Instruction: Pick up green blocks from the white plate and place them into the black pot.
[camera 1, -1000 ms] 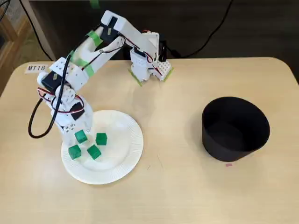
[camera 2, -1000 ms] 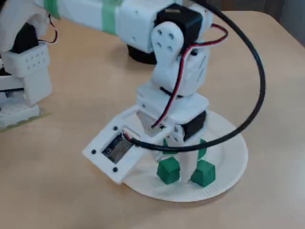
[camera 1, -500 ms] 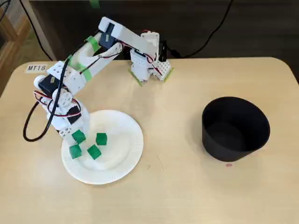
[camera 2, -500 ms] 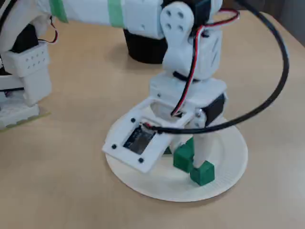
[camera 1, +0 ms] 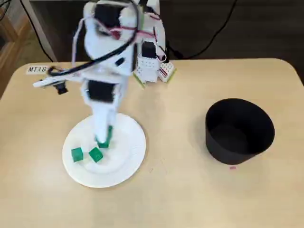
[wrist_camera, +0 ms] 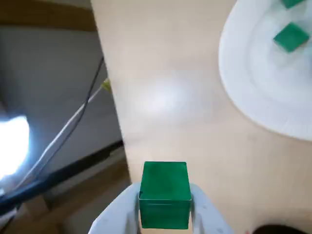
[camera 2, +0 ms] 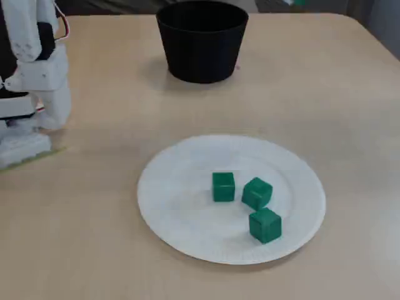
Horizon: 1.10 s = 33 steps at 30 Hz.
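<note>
Four green blocks [camera 1: 76, 154] in all. Three loose on the white plate [camera 2: 162, 206]: middle block [camera 2: 223, 187] near the plate's centre, tilted block [camera 2: 257, 193] just beside it, front block [camera 2: 265, 225] closer to the plate's near rim in a fixed view. Fourth, the held block [wrist_camera: 165, 180], clamped between the white fingers [wrist_camera: 207, 219] of the gripper [wrist_camera: 165, 195], jaws closed against its two sides, up off the plate. In the wrist view, seen against bare table [wrist_camera: 195, 112] just outside the plate's rim, with two of the plate's blocks in the far corner. In a fixed view, arm [camera 1: 107, 61] reaching down over the plate, partly hiding one block there. Black pot [camera 1: 240, 130] upright on the table, well apart from the plate in both fixed views.
</note>
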Motion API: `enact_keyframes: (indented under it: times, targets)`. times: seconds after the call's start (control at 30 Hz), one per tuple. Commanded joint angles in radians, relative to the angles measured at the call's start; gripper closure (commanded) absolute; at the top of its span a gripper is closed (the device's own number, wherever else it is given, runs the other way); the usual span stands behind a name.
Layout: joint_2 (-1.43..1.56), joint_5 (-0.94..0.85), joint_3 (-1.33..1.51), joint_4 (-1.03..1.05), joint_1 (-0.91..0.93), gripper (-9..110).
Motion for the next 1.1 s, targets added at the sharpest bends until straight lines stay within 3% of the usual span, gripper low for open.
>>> enact_keyframes:
  times: [0.0,0.23,0.37,0.53,0.67,0.77,0.97,1.03,1.07]
  targets:
    - [0.302,0.046,0.350,-0.166,-0.181,104]
    - [0.430,0.035,0.744,-0.451,-0.529,104]
    - [0.419,0.023,0.891,-0.612,-0.595,104]
    - [0.347,-0.009,0.900,-0.664,-0.601,104]
    - [0.347,-0.061,0.900,-0.655,-0.572,79]
    - [0.353,-0.080,0.893,-0.627,-0.555,70]
    - [0.353,-0.083,0.884,-0.584,-0.543,71]
    - [0.353,-0.078,0.879,-0.574,-0.537,78]
    - [0.353,-0.064,0.874,-0.565,-0.528,86]
